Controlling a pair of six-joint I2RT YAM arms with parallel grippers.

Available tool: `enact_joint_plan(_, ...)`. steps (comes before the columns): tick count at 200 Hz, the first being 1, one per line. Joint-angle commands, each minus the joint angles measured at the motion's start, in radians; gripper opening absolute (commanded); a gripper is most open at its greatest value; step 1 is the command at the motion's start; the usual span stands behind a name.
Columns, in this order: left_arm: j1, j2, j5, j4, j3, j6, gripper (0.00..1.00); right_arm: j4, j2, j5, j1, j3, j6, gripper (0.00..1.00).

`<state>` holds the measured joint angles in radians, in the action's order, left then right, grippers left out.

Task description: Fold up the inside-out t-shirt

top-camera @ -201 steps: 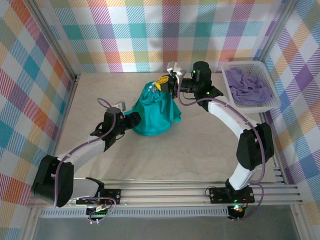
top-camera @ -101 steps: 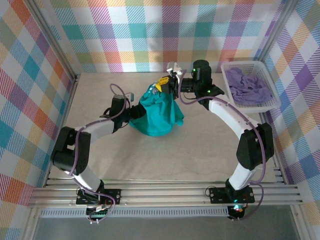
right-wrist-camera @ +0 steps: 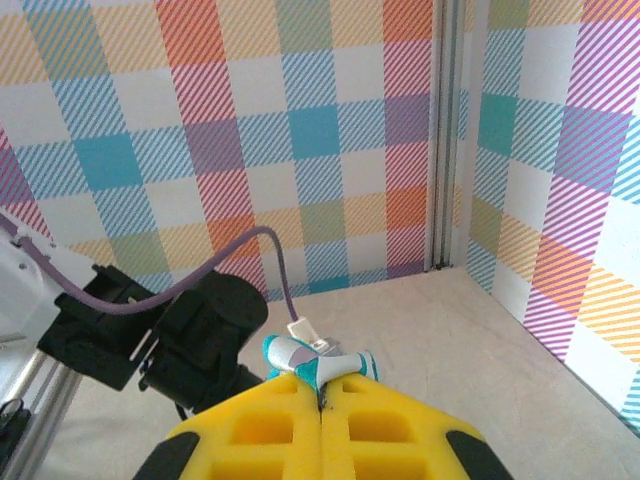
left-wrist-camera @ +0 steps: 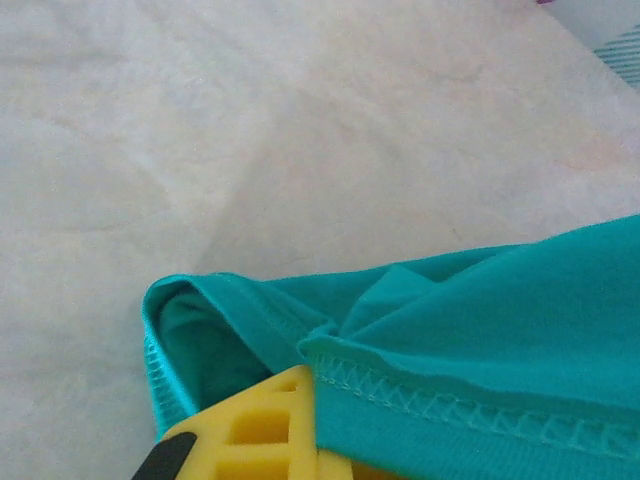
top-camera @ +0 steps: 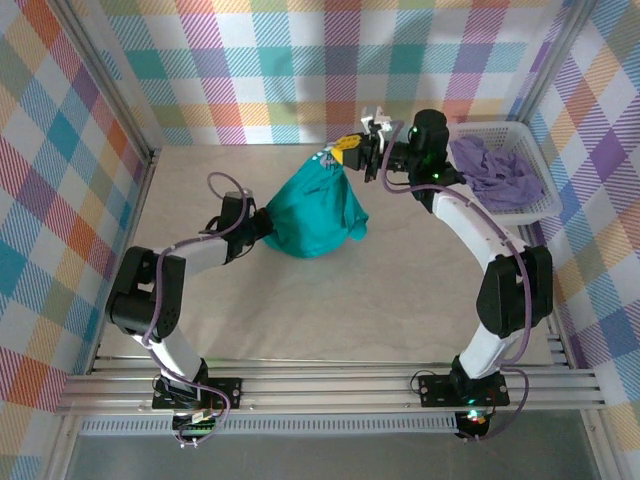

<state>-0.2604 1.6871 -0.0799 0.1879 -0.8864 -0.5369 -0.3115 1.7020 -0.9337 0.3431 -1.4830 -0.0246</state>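
Observation:
The inside-out t-shirt (top-camera: 315, 210) is teal and hangs in a cone at the table's middle back. Its top is pinched in my right gripper (top-camera: 352, 153), which is raised above the table. In the right wrist view the yellow fingers (right-wrist-camera: 260, 430) are pressed together on a small teal-and-white fold of the shirt (right-wrist-camera: 315, 362). My left gripper (top-camera: 262, 226) is low at the shirt's left bottom edge and shut on it. In the left wrist view the stitched hem (left-wrist-camera: 480, 410) lies over a yellow finger (left-wrist-camera: 250, 430), and the other finger is hidden under cloth.
A white basket (top-camera: 490, 128) at the back right holds a lavender garment (top-camera: 495, 170), close to my right arm's wrist. Plaid walls enclose the pale table (top-camera: 300, 300) on three sides. My left arm's black wrist (right-wrist-camera: 200, 340) sits at the shirt's left side.
My left gripper reached the shirt's lower left edge and closed on the hem. My right gripper carried the shirt's top up and to the right, stretching the cloth.

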Motion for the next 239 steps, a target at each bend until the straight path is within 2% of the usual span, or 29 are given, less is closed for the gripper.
enact_joint_plan(1, 0.009, -0.054, 0.053, -0.081, 0.083, -0.081, 0.00, -0.145, -0.070, -0.043, -0.003, -0.001, -0.057, 0.00)
enact_joint_plan(21, 0.007, -0.109, 0.038, -0.029, 0.190, -0.107, 0.00, -0.089, -0.101, -0.007, -0.004, 0.088, 0.020, 0.00)
enact_joint_plan(48, -0.010, -0.190, -0.061, 0.052, 0.314, -0.102, 0.00, 0.069, -0.153, 0.100, 0.002, 0.266, 0.185, 0.00)
enact_joint_plan(69, -0.043, -0.249, -0.107, 0.034, 0.365, -0.083, 0.25, 0.101, -0.189, 0.145, 0.015, 0.424, 0.188, 0.00)
enact_joint_plan(79, -0.059, -0.288, -0.124, 0.024, 0.389, -0.080, 0.33, 0.128, -0.208, 0.174, 0.038, 0.494, 0.200, 0.00)
enact_joint_plan(111, -0.083, -0.507, -0.121, -0.073, 0.446, -0.058, 0.48, 0.217, -0.279, 0.289, 0.150, 0.682, 0.182, 0.00)
enact_joint_plan(120, -0.087, -0.579, -0.107, -0.107, 0.451, -0.041, 0.52, 0.226, -0.299, 0.320, 0.178, 0.726, 0.150, 0.00)
enact_joint_plan(131, -0.094, -0.649, -0.094, -0.130, 0.445, -0.014, 0.63, 0.246, -0.319, 0.341, 0.198, 0.764, 0.090, 0.00)
enact_joint_plan(143, -0.103, -0.676, -0.105, -0.140, 0.419, 0.032, 0.68, 0.261, -0.340, 0.355, 0.207, 0.797, 0.035, 0.00)
enact_joint_plan(159, -0.116, -0.622, -0.126, -0.177, 0.342, 0.103, 0.71, 0.290, -0.364, 0.377, 0.208, 0.819, -0.012, 0.00)
enact_joint_plan(181, -0.155, -0.472, -0.155, -0.220, 0.201, 0.187, 0.74, 0.341, -0.380, 0.411, 0.208, 0.823, -0.060, 0.00)
enact_joint_plan(213, -0.266, -0.257, -0.136, -0.264, 0.003, 0.345, 0.80, 0.362, -0.382, 0.431, 0.208, 0.816, -0.046, 0.00)
enact_joint_plan(239, -0.296, -0.087, -0.135, -0.392, -0.149, 0.450, 0.87, 0.364, -0.394, 0.445, 0.207, 0.812, -0.035, 0.00)
